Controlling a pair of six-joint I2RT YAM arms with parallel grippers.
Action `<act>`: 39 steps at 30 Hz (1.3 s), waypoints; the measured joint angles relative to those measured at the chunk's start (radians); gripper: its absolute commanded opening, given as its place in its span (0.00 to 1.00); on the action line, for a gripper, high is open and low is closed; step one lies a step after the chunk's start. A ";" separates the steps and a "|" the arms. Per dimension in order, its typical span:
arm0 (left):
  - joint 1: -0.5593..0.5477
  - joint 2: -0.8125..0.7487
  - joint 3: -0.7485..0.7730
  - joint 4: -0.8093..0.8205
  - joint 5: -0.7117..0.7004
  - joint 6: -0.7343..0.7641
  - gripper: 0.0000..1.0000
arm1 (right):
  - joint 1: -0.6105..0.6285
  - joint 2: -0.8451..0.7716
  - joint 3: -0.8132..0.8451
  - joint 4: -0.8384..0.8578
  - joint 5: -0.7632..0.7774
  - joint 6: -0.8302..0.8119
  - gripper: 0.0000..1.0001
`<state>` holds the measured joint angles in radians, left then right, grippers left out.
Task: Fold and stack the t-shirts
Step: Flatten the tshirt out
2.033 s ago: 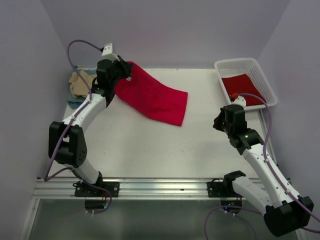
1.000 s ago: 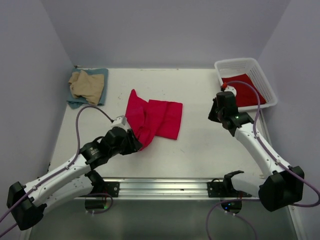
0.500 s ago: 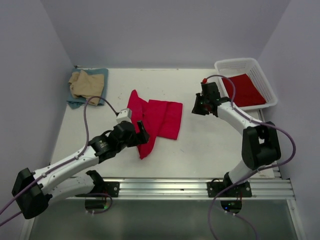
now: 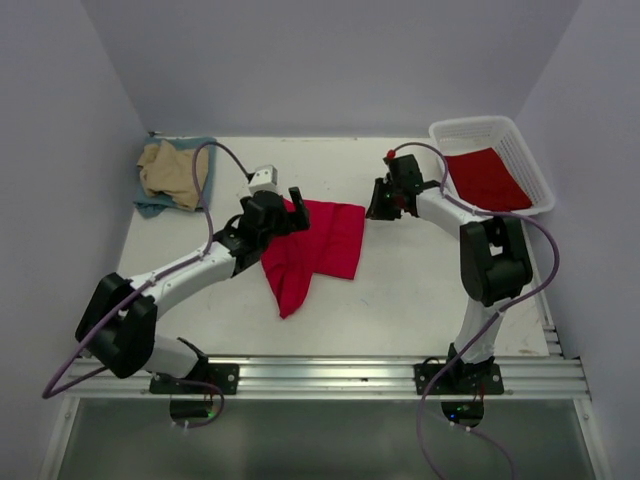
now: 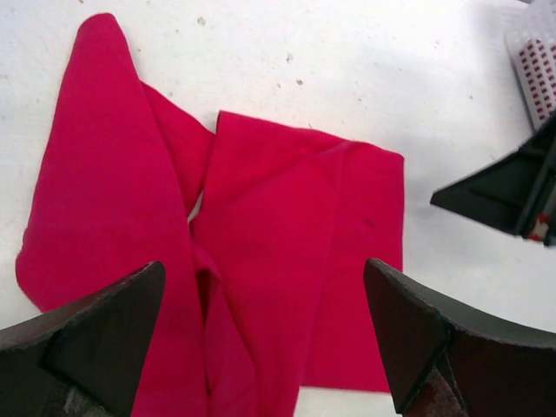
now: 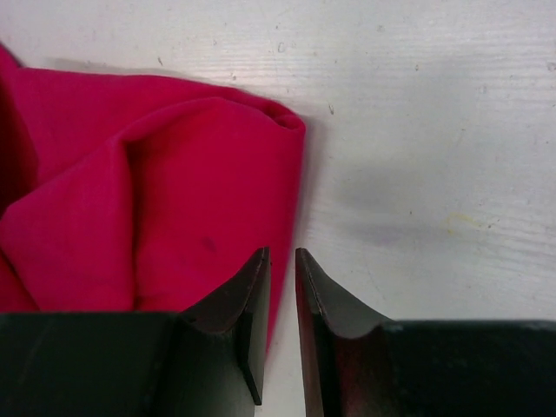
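Okay, far left corner of the white table (image 4: 420,290): crumpled tan cloth t-shirt (image 4: 172,170) sits on a blue-grey cloth t-shirt (image 4: 148,208). Left gripper (image 5: 261,287) hovers over the bright red cloth t-shirt (image 4: 322,245), jaws spread wide, holding nothing. That shirt lies mid-table, partly folded, with a loose flap trailing toward the near edge. Right gripper (image 6: 280,256) sits at the shirt's right edge, jaws narrow with a slim gap, nothing between them. A second red cloth t-shirt (image 4: 490,180) lies in the white plastic lattice basket (image 4: 470,125), far right. Judgement: the cloth is light, limp and bunches easily. It's not fragile but may slip from a shallow pinch. Best grabbed at hem corners or the doubled right edge, pinching both layers
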<state>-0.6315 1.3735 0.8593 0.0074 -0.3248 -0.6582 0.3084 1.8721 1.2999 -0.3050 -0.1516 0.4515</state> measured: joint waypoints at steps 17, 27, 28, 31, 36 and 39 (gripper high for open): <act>0.066 0.334 0.132 0.094 0.139 0.060 0.99 | 0.019 0.025 -0.018 0.010 -0.009 -0.008 0.16; 0.076 0.272 0.126 -0.085 0.092 0.060 0.99 | 0.019 0.026 -0.021 0.013 -0.009 -0.009 0.12; 0.076 0.255 0.112 -0.093 0.090 0.060 0.99 | 0.019 0.028 -0.021 0.013 -0.009 -0.009 0.11; 0.076 0.200 0.058 -0.115 0.094 0.057 0.99 | 0.019 0.040 -0.021 0.013 -0.008 -0.009 0.09; 0.076 0.135 -0.040 -0.137 0.104 0.048 0.99 | 0.019 0.057 -0.021 0.010 -0.005 -0.008 0.05; 0.076 0.097 -0.104 -0.161 0.105 0.041 0.99 | 0.019 0.058 -0.021 0.010 -0.005 -0.008 0.03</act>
<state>-0.5556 1.4708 0.7551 -0.1539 -0.2203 -0.6174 0.3271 1.9297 1.2785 -0.2951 -0.1566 0.4431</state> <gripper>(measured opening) 0.993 0.043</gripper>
